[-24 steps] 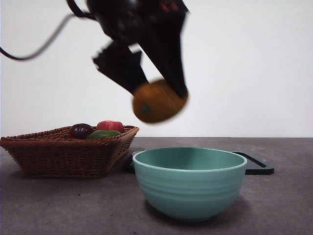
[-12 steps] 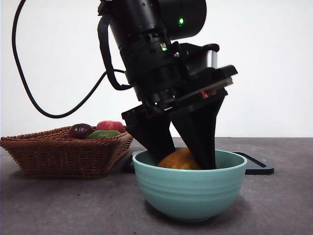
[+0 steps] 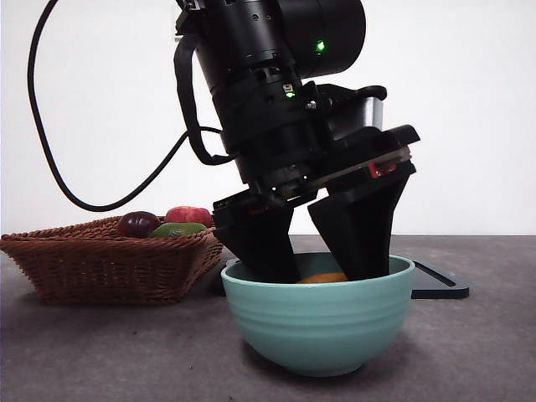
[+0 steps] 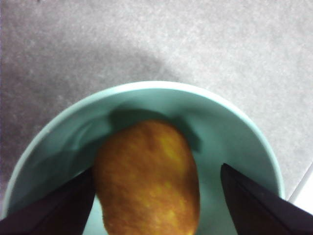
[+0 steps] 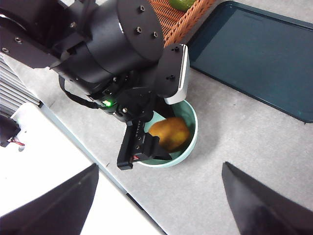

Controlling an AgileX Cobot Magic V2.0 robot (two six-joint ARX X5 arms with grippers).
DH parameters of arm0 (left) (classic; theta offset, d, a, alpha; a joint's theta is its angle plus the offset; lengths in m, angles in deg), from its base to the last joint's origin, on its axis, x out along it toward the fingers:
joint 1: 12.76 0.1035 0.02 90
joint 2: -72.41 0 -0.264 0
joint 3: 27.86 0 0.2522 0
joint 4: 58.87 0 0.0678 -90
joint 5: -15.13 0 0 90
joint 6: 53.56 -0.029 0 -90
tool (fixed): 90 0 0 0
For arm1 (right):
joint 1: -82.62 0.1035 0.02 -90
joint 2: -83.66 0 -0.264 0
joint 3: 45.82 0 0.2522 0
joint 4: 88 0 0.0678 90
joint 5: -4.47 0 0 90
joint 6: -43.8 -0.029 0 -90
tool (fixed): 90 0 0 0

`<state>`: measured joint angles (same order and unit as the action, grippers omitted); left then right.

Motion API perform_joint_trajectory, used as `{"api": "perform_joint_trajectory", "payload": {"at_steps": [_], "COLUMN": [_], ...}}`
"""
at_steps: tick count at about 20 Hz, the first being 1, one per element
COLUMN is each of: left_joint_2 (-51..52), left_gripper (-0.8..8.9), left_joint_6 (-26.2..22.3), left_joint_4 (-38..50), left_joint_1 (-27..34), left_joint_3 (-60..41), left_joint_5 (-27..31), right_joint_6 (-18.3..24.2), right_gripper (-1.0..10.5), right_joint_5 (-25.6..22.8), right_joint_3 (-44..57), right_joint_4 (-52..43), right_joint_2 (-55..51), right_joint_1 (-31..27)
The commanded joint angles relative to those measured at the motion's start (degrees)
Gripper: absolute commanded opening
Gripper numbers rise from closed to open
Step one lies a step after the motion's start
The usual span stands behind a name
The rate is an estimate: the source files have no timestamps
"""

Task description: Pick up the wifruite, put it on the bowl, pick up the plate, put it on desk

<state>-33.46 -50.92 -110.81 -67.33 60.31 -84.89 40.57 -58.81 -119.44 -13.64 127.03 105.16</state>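
Left gripper (image 3: 322,251) jaws spread wide, down inside bowl (image 3: 318,322), wifruite (image 4: 146,183) released on bowl floor touching 9 o'clock jaw, risk of dragging fruit or tipping bowl on lift-out; right gripper (image 5: 156,205) spread, waiting overhead.

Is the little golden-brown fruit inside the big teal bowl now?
Inside: the golden-brown fruit lies in the teal bowl, between the left gripper's open jaws.

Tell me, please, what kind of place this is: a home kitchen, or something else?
Probably a robot test bench, not a kitchen: a bare grey desk before a blank white wall, the left gripper lowered into a teal bowl, and a wicker basket of fruit as props.
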Motion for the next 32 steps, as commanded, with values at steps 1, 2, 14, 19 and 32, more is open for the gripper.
{"api": "perform_joint_trajectory", "payload": {"at_steps": [1,2,14,19,32], "left_joint_2": [0.7,1.7,26.7,36.2,53.9], "left_gripper": [4.07,4.07,4.07,4.07,4.06], "left_joint_6": [0.7,0.7,1.1,1.1,-1.7], "left_joint_4": [-0.5,-0.6,-1.1,-4.0,-12.5], "left_joint_1": [-0.6,-0.6,8.5,18.3,25.1], "left_joint_3": [1.8,2.1,3.1,2.2,-21.3], "left_joint_5": [0.1,0.1,0.1,-0.3,-23.4], "right_joint_6": [-0.1,-0.1,-0.1,-0.1,0.1], "right_gripper": [4.0,4.0,4.0,4.0,4.0], "right_joint_5": [-0.2,-0.2,-0.9,-1.7,-1.7], "right_joint_3": [-1.0,-1.0,-1.0,-1.0,-1.0], "right_joint_4": [-0.6,-0.6,-0.6,-0.5,-0.6], "right_joint_2": [0.4,0.4,0.4,0.4,0.4], "right_joint_1": [0.3,0.3,0.3,0.3,0.3]}}
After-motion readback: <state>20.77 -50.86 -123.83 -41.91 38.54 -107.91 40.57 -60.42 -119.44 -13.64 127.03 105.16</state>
